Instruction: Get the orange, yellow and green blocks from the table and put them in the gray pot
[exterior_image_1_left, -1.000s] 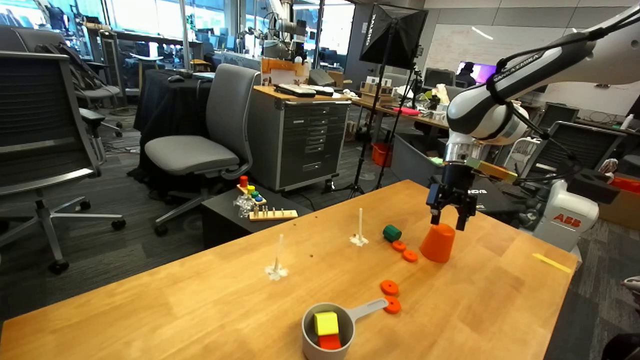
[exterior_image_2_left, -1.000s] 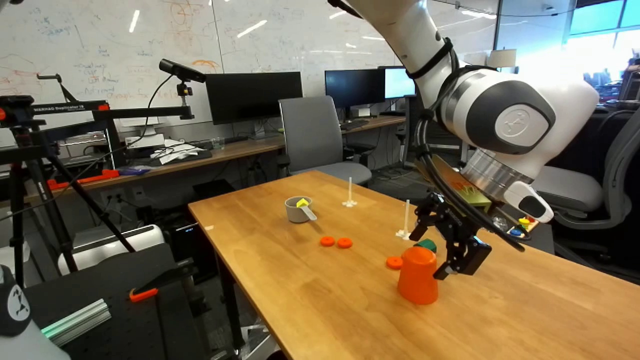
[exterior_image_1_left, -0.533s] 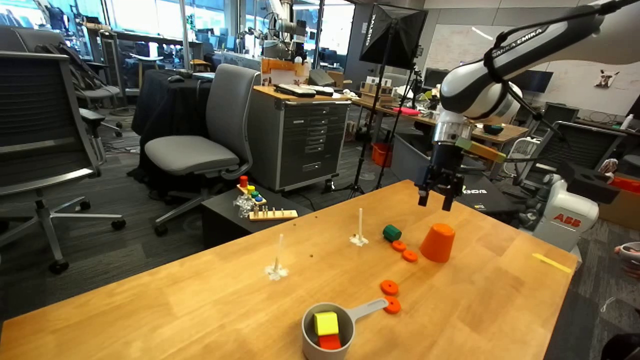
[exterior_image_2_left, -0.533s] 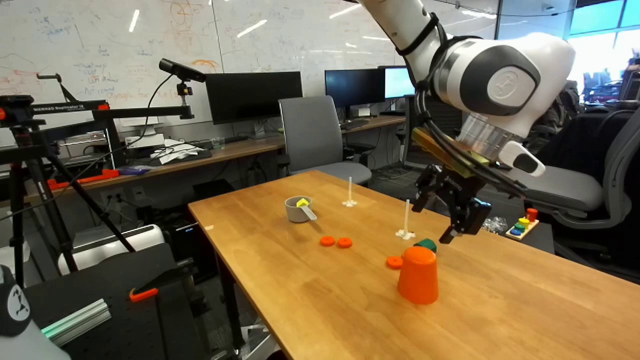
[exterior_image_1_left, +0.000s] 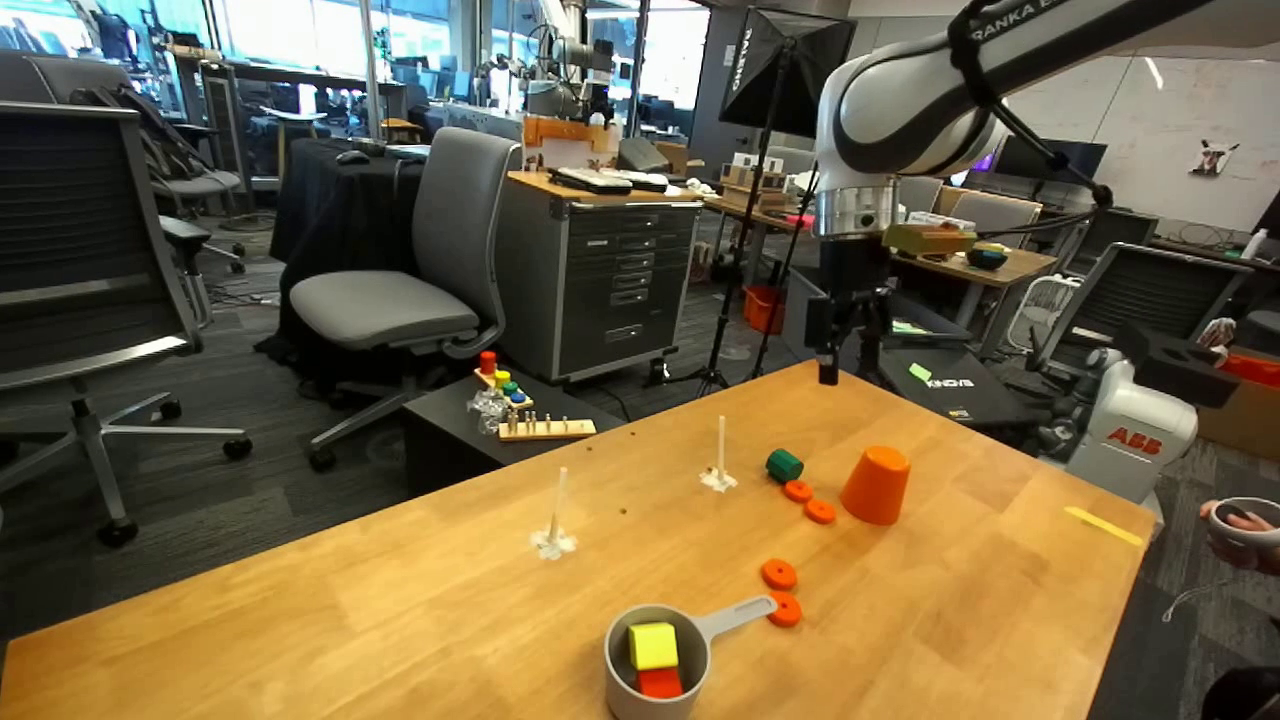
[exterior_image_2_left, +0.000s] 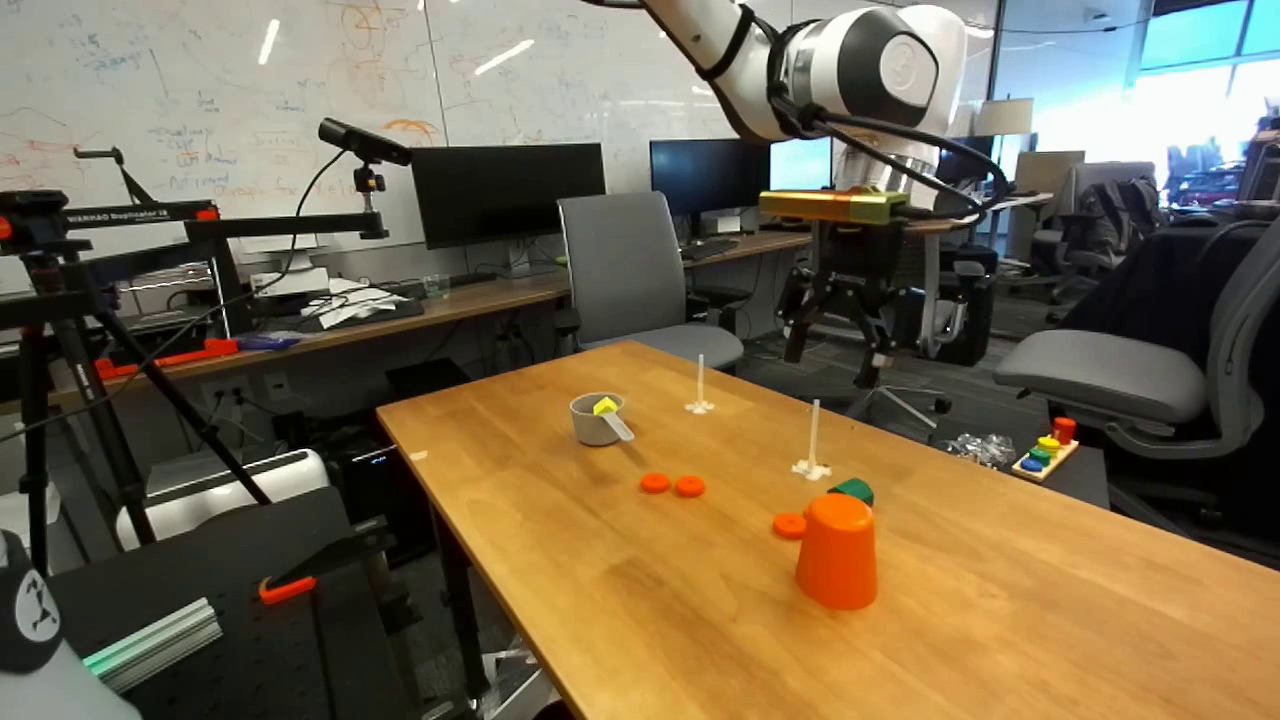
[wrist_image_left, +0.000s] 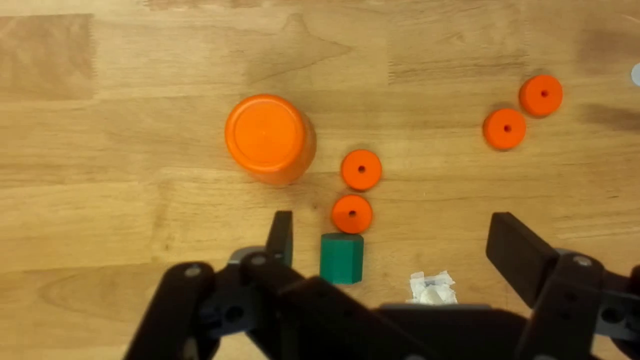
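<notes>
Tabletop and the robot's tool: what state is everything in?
Tool: open, holding nothing.
Gray pot: upright, two blocks inside.
Yellow block: in the pot.
Orange-red block: in the pot, partly hidden.
Green block: on its side, outside the pot.
Tall orange block: narrow end up.
Four orange discs: lying flat.
Two pegs: upright.

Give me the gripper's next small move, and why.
Probably a small sideways shift of the open gripper to centre it on the green block before lowering. In the wrist view that block lies on the table, left of the middle of the gap. The yellow block and orange-red block already sit in the pot, so green seems the one left.
</notes>
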